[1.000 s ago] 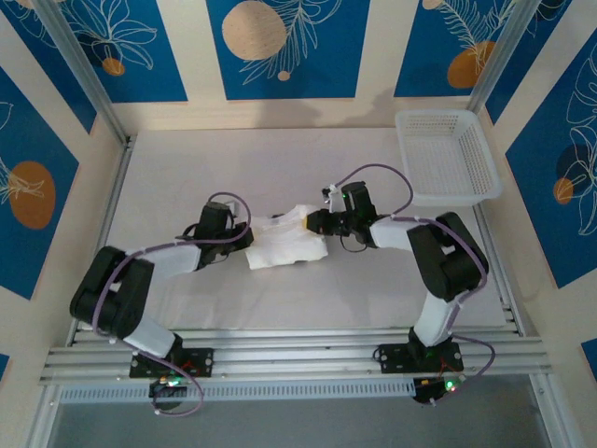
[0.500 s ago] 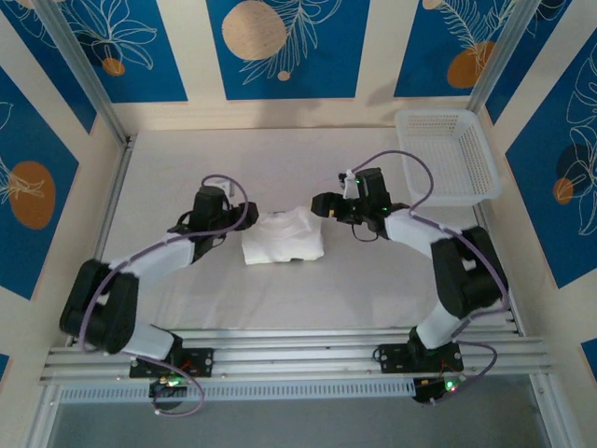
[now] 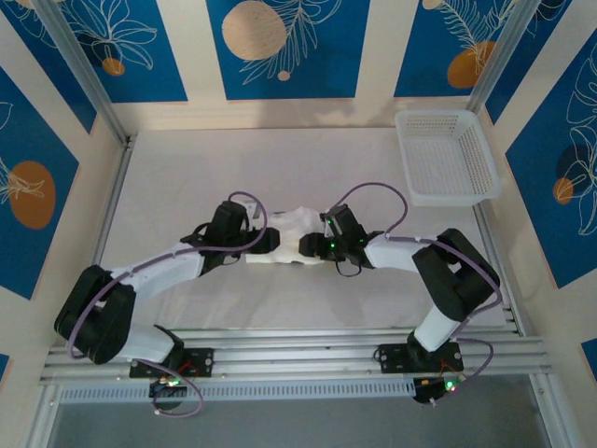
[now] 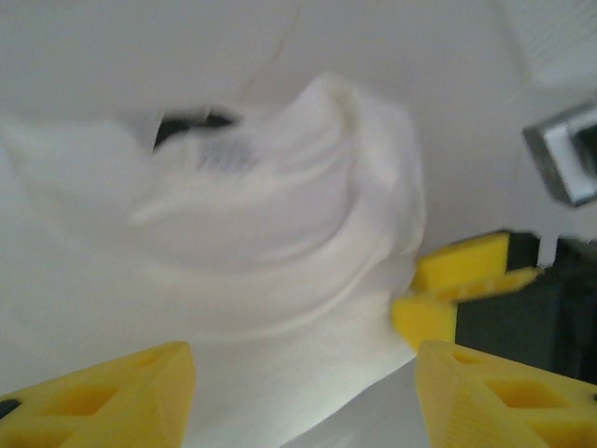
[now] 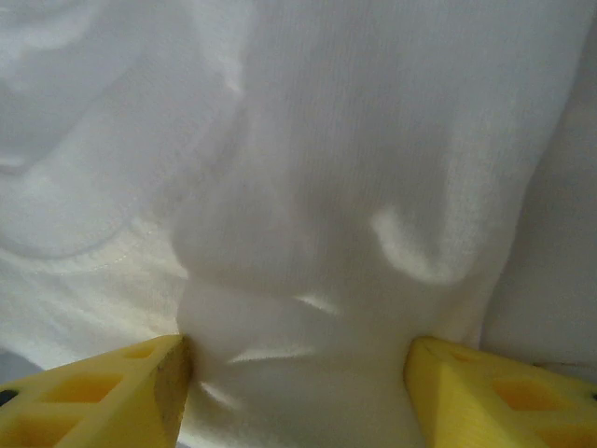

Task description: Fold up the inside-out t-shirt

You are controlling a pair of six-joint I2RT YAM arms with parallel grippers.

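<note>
While overhead the t-shirt [image 3: 284,233] is a white lump, wrist cameras reveal soft creases. The left gripper [image 4: 303,364] and right gripper [image 5: 297,350] are partly open.

t-shirt [image 4: 280,243]: blurred in left wrist view | edges cut off in right wrist view

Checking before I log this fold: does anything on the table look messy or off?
Yes. The t-shirt sits as a rumpled, lopsided lump rather than a flat fold, bunched between the open left tool and the open right tool.
</note>
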